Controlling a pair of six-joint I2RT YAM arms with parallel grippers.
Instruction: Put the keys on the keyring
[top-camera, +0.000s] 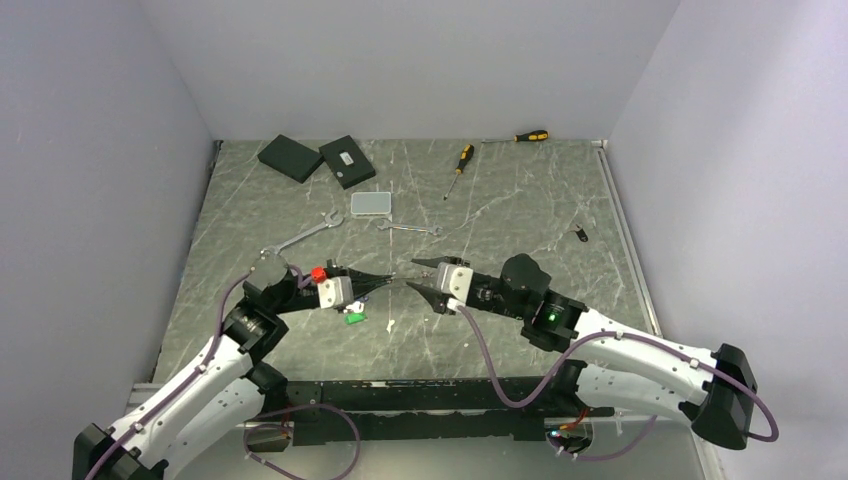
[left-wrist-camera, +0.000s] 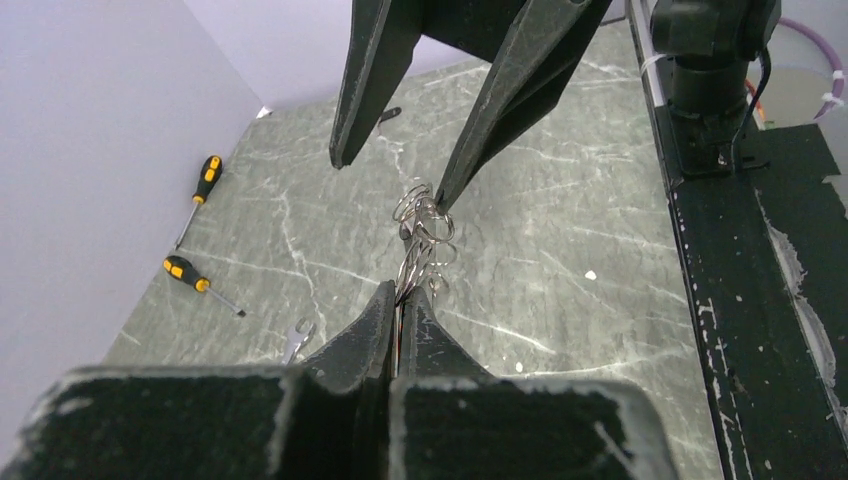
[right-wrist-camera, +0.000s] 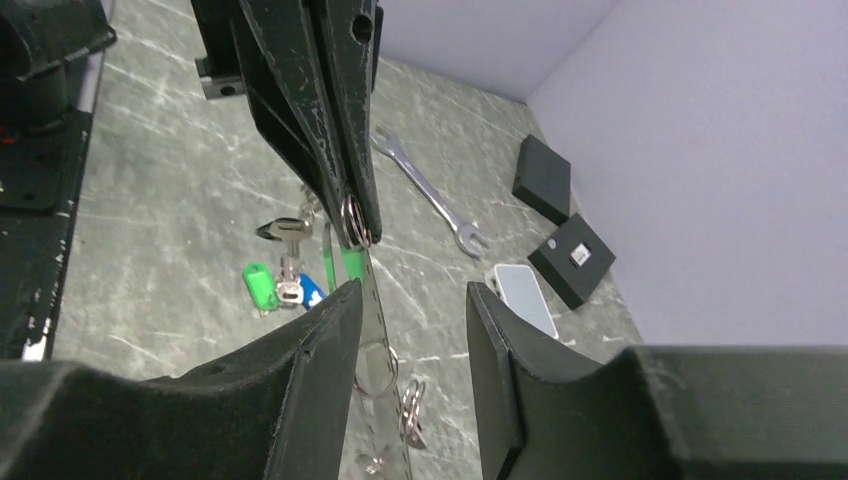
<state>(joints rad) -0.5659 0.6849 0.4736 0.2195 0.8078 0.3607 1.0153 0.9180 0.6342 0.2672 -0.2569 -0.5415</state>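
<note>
The left gripper has its jaws pressed fully together, pinching the thin wire of the keyring at their tips. From that pinch the wire runs straight out into the gap of the right gripper, whose jaws stand about half open and hold nothing. Several small rings hang bunched on the wire just past the left jaws, and one right fingertip is right against them. A cluster of keys with green and blue tags lies on the table below the left jaws. A lone black key lies well beyond the right jaws.
</note>
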